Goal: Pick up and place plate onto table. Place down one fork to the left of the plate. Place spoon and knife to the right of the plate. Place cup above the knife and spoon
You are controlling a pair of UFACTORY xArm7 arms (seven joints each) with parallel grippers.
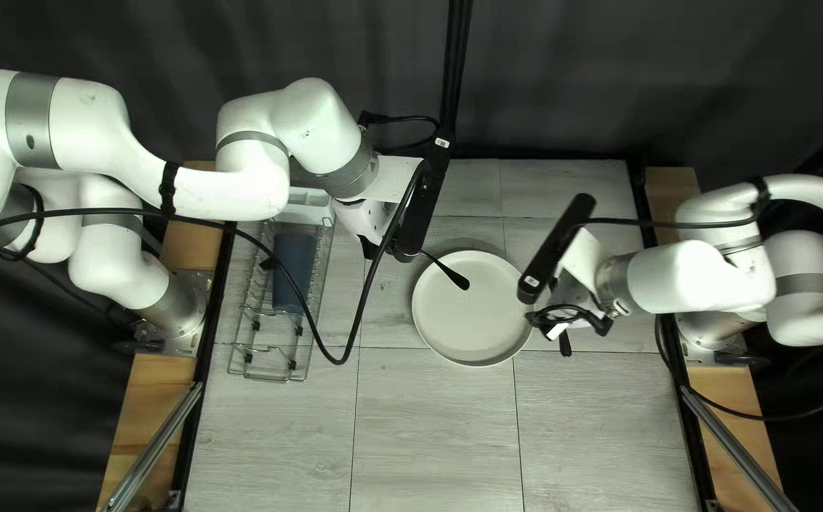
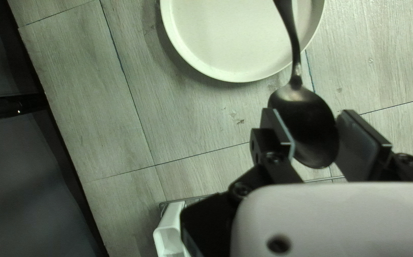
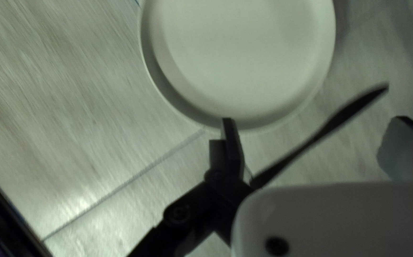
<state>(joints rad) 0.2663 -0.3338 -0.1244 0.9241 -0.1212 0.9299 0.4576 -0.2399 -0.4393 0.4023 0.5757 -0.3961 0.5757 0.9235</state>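
Observation:
The pale plate (image 1: 473, 318) lies on the table in the top left view. My left gripper (image 1: 366, 220), partly hidden by its mount, is left of the plate's far side. In the left wrist view my left gripper (image 2: 313, 135) is shut on the bowl of a dark spoon (image 2: 306, 121), whose handle reaches over the plate (image 2: 239, 38). My right gripper (image 1: 555, 327) is beside the plate's right edge. In the right wrist view my right gripper (image 3: 311, 135) stands wide open, with a dark knife-like utensil (image 3: 325, 128) lying between its fingers and the plate (image 3: 244, 57) ahead.
A wire dish rack (image 1: 269, 365) stands on the table left of the plate, holding a blue item (image 1: 293, 270). A white holder (image 2: 170, 233) is at the rack's far end. My left arm's black cable (image 1: 283, 270) loops over the rack.

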